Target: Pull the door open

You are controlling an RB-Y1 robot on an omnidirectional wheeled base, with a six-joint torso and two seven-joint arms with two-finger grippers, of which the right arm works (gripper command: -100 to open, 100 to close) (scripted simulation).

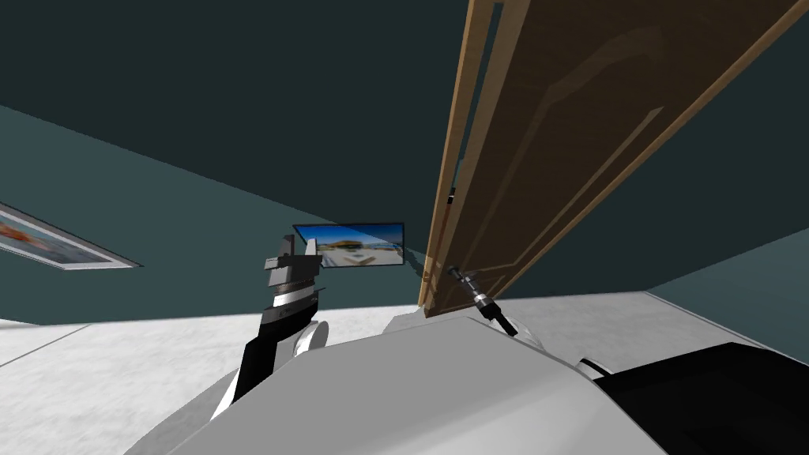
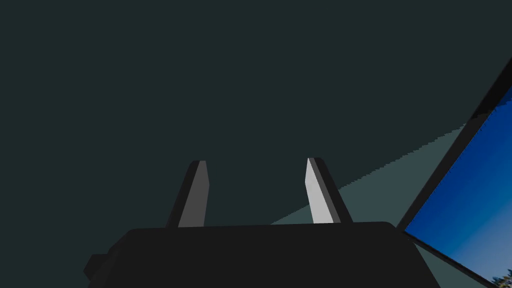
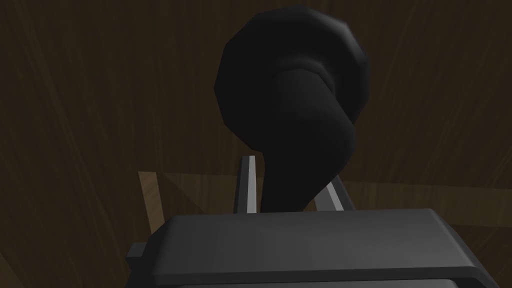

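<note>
Two fingers of the right pincer [image 3: 290, 175] clench the black handle [image 3: 295, 100] near the free edge of the brown door [image 1: 569, 142] (left pincer [image 2: 255, 165] released, idle); pull steadily along the hinge arc, grip square.

Was black along the left forearm [image 1: 254, 359], lower left of centre in the head view, crossed by a white and silver band near the wrist. Ended in the left gripper [image 1: 294, 246], a dark grey stepped box with two thin blade fingers [image 2: 196, 197], light grey inside, dark outside. Showed the right gripper [image 3: 290, 172] as a charcoal, round-edged box with matching pale blades.
</note>
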